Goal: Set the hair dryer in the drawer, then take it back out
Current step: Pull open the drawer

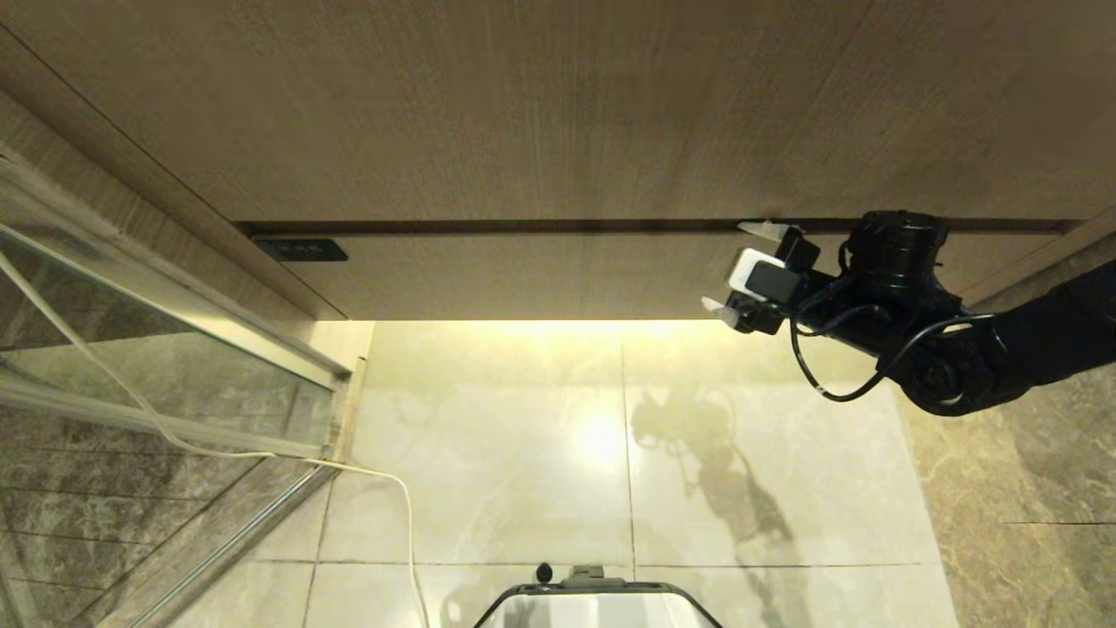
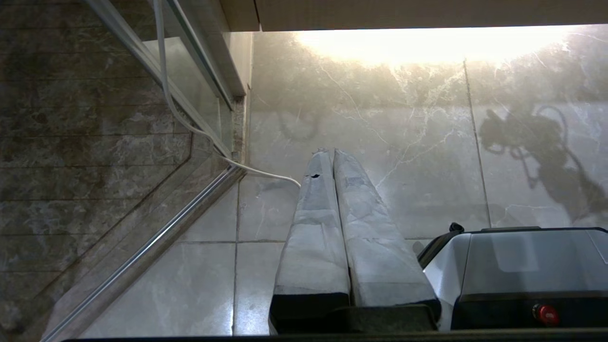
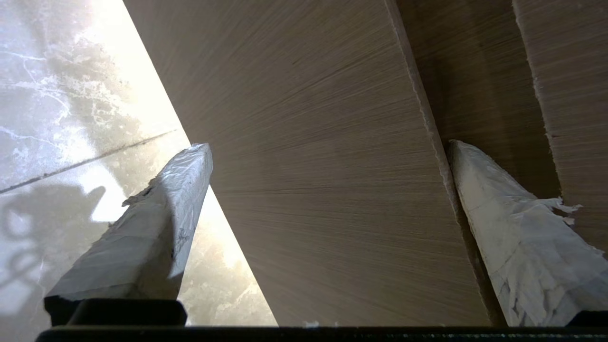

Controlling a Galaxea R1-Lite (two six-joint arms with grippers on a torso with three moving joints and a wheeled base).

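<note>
Closed drawer (image 1: pixel 540 277), flat wood-grain front, handleless

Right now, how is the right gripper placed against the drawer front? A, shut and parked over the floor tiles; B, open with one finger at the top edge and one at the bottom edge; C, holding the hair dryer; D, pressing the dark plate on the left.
B: the right gripper is open, its fingers spanning the closed drawer front from top to bottom edge.
</note>
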